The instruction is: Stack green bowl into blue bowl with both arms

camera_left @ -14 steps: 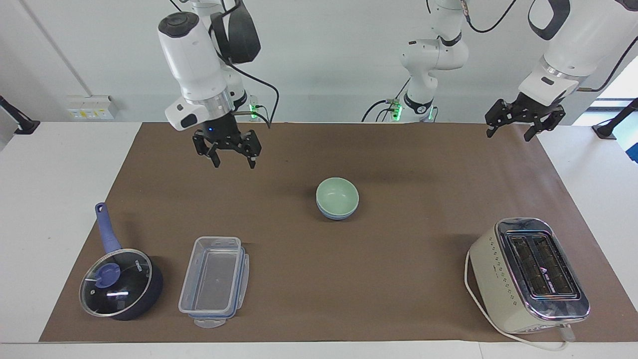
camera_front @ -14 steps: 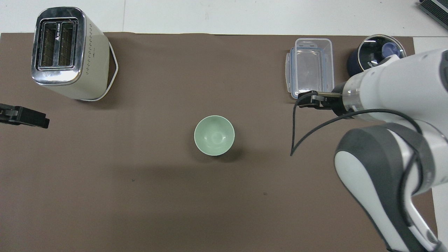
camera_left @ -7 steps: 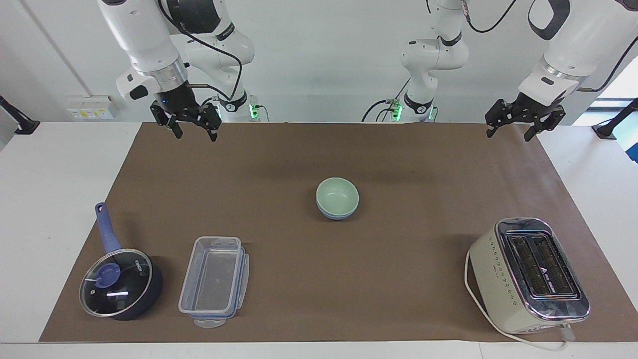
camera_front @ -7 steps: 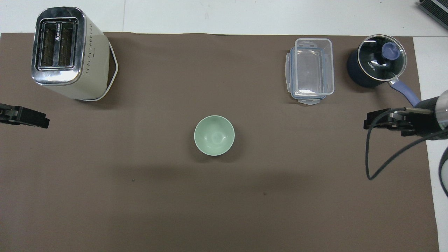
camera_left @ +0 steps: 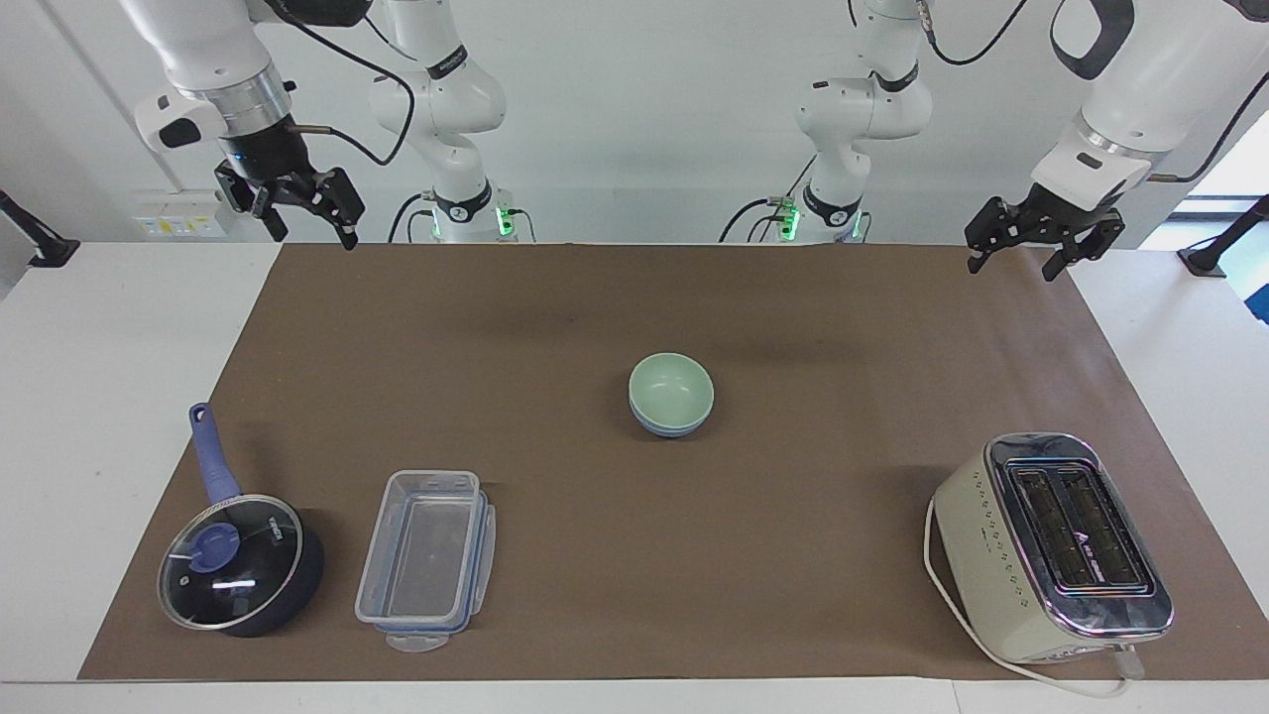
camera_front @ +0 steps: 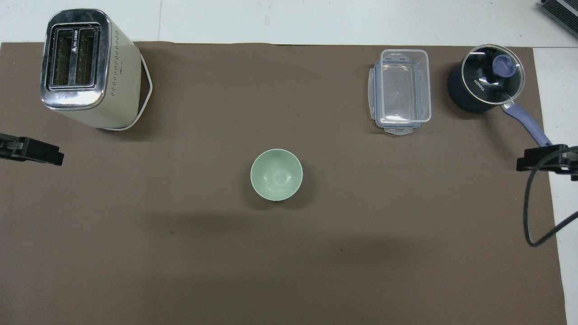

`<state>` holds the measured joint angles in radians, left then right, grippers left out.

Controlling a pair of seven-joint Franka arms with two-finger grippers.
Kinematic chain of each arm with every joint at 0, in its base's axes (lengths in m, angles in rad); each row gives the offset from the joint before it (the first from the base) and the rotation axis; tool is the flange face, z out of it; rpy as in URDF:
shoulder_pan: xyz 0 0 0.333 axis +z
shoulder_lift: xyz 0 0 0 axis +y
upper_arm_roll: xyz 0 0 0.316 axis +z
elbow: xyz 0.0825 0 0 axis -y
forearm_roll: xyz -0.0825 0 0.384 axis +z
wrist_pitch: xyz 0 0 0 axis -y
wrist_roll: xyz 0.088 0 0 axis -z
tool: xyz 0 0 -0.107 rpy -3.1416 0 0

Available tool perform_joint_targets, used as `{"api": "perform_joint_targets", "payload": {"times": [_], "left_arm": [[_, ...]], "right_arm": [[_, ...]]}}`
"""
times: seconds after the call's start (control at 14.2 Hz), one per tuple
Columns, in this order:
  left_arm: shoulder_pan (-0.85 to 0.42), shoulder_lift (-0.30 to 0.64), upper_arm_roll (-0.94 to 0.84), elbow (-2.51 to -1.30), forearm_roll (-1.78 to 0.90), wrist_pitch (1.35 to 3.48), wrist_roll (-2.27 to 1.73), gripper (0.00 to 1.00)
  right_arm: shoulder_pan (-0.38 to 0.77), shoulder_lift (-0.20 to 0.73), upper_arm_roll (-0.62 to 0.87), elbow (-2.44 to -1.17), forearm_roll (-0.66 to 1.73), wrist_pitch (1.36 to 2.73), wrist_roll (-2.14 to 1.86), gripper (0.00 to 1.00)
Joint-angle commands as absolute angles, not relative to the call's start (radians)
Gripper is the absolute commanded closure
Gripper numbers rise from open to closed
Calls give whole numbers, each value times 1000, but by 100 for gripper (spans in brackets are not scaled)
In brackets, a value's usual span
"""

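Bright, even overhead light; soft shadows.

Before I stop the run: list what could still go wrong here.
1. The green bowl sits nested in the blue bowl; if it sits unevenly, a nudge might tip it.
2. The open right gripper hangs above the mat's edge, the open left gripper likewise; a low sweep inward could hit the stack.
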<state>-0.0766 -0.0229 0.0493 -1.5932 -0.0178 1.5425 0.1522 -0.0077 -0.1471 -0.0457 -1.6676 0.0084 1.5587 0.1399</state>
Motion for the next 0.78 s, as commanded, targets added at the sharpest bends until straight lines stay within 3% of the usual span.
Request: {"api": "perform_joint_targets", "payload": {"times": [0.0, 0.7], "left_arm": [[-72, -35, 46, -1603, -2, 1551, 158, 0], [-72, -35, 46, -1603, -2, 1549, 158, 0]], "right_arm": [[-20, -126, -37, -1600, -14, 1508, 112, 0], [-9, -120, -32, -1602, -35, 1502, 68, 0]]}}
